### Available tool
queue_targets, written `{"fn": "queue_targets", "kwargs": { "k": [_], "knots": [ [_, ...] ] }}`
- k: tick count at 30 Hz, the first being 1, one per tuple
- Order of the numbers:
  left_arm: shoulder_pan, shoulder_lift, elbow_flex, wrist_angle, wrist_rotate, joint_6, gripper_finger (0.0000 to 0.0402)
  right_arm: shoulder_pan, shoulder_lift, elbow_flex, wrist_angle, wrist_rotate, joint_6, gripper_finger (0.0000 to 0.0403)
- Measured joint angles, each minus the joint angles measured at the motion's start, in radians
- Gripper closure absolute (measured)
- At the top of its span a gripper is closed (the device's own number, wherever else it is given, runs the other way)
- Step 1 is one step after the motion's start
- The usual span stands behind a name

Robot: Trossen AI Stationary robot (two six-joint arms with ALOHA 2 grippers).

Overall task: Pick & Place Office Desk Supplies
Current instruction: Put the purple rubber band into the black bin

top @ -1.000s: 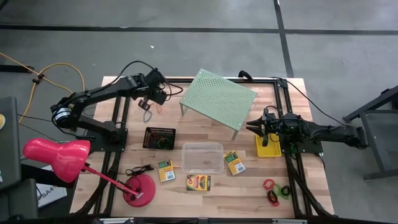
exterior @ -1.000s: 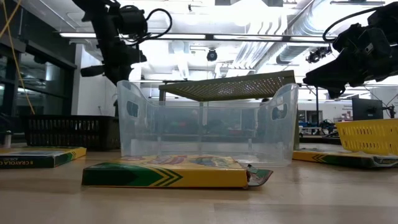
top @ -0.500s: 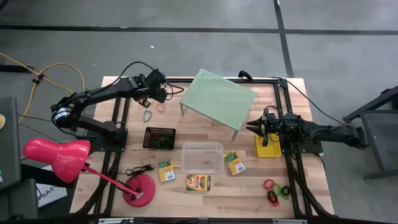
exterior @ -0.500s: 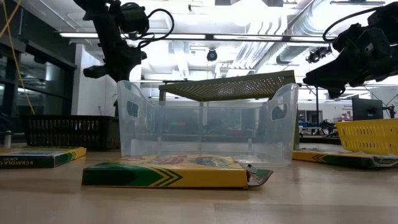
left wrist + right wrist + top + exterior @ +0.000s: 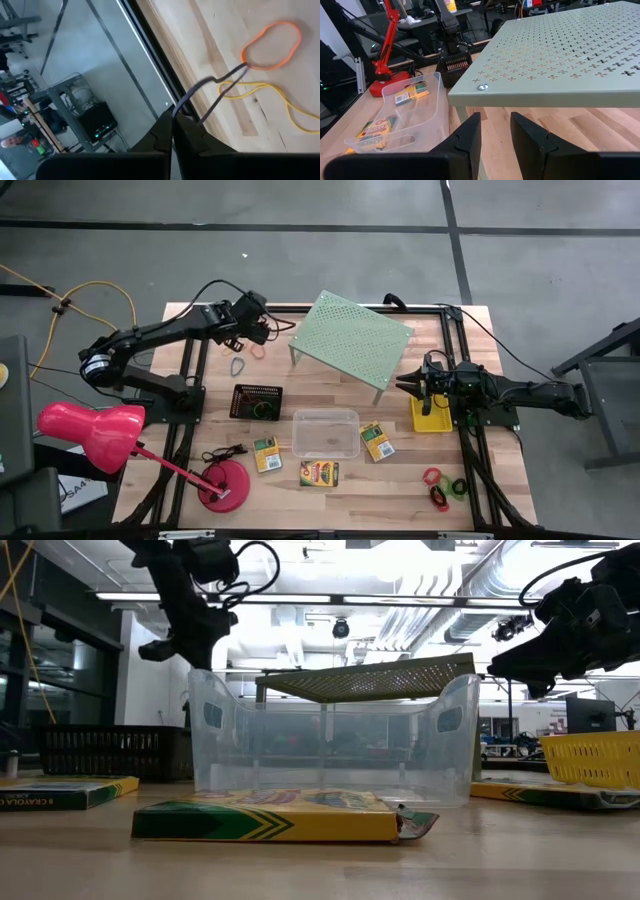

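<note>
The left gripper (image 5: 172,120) hangs over the far left part of the table (image 5: 400,480), its fingers pressed together on a thin purple rubber band (image 5: 210,90) that trails from the tips down toward the wood. Just beside that band lie an orange rubber band (image 5: 272,45) and a yellow rubber band (image 5: 270,97); the purple one seems to cross the yellow one, but it hangs free above it. The step in hand looks like carrying this band to a container, most likely the small black mesh tray (image 5: 257,401), which stands nearer and a little to the right of the gripper, with the clear tub (image 5: 325,433) further right and nearer again.

To do it well, the arm can swing across now, as the band already hangs free of the other two. A thin band gripped at one spot can slip or stretch, so a slow, steady move is safer. The release should happen low over the tray's middle, so the band does not catch on the rim.

The right gripper (image 5: 492,135) waits on the right side over the yellow basket (image 5: 432,420), its fingers apart with nothing between them, facing the green perforated shelf (image 5: 350,340). The crayon boxes (image 5: 320,473) sit on the near side
</note>
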State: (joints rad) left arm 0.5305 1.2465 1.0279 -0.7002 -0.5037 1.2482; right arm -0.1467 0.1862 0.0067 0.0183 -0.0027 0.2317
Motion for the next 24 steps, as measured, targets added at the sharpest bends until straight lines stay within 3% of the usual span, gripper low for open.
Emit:
{"fn": "queue_targets", "kwargs": {
  "k": [8, 20, 24],
  "knots": [
    [-0.099, 0.000, 0.000, -0.003, 0.000, -0.097, 0.0400, 0.000, 0.000, 0.000, 0.000, 0.000, 0.000, 0.0309],
    [-0.379, 0.000, 0.000, -0.085, -0.004, -0.304, 0.0400, 0.000, 0.000, 0.000, 0.000, 0.000, 0.000, 0.0309],
    [-0.482, 0.000, 0.000, -0.147, -0.120, -0.406, 0.0400, 0.000, 0.000, 0.000, 0.000, 0.000, 0.000, 0.0309]
  ]
}}
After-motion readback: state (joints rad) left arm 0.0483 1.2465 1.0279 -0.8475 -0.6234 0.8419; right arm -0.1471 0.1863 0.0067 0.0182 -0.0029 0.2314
